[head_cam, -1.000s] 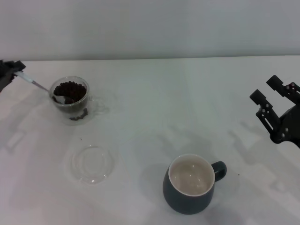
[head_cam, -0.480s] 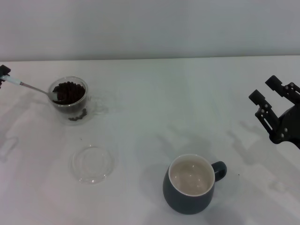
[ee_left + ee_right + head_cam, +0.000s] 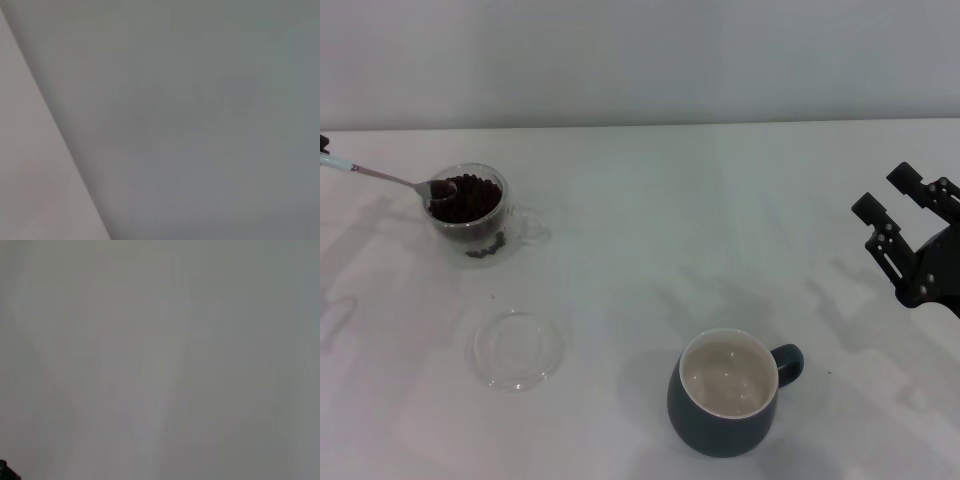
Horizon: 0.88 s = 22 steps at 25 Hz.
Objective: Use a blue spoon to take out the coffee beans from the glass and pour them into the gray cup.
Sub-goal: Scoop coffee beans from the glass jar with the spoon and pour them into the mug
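The gray cup (image 3: pixel 726 394), heavy, stiff ceramic, stands near the front of the table (image 3: pixel 650 230), well apart from the small, breakable glass (image 3: pixel 470 212) at far left, which holds the loose, light coffee beans (image 3: pixel 468 196). The slim blue spoon (image 3: pixel 382 177) looks slippery and is best gripped at its pale handle end; its bowl sits at the glass rim. The left gripper (image 3: pixel 323 144) is barely in view, grip unclear; the right gripper (image 3: pixel 903 208) hovers idle, fingers spread.

clear saucer (image 3: pixel 517 349) on white table (image 3: pixel 650 210)
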{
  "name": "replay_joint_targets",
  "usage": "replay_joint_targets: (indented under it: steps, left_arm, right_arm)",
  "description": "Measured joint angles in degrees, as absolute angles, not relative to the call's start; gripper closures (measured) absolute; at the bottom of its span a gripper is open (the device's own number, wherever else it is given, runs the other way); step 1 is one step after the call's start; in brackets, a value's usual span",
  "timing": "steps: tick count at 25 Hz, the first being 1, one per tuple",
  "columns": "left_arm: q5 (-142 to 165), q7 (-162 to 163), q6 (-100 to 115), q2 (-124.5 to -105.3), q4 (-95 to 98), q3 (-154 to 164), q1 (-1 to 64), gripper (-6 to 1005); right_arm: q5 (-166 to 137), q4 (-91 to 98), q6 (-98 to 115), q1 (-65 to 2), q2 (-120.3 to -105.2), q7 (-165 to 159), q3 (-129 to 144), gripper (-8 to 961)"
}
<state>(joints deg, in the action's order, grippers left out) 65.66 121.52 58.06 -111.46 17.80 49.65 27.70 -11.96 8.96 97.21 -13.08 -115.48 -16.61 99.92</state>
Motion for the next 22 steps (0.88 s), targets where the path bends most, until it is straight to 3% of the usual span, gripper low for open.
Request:
replay_joint_targets:
  steps: [12,22]
  left_arm:
    - [68.59,121.15,60.83,-111.18,17.98,50.30,31.12,873]
    - [74.23,121.19,62.31,-112.11,17.81,50.57,35.40,872]
  right_arm:
    - [-10.78,9.70,97.05,-13.80,-115.40,-16.19,99.39,509]
    - [-2.57,9.85,97.03,-14.81,-115.34,-16.01,99.31,509]
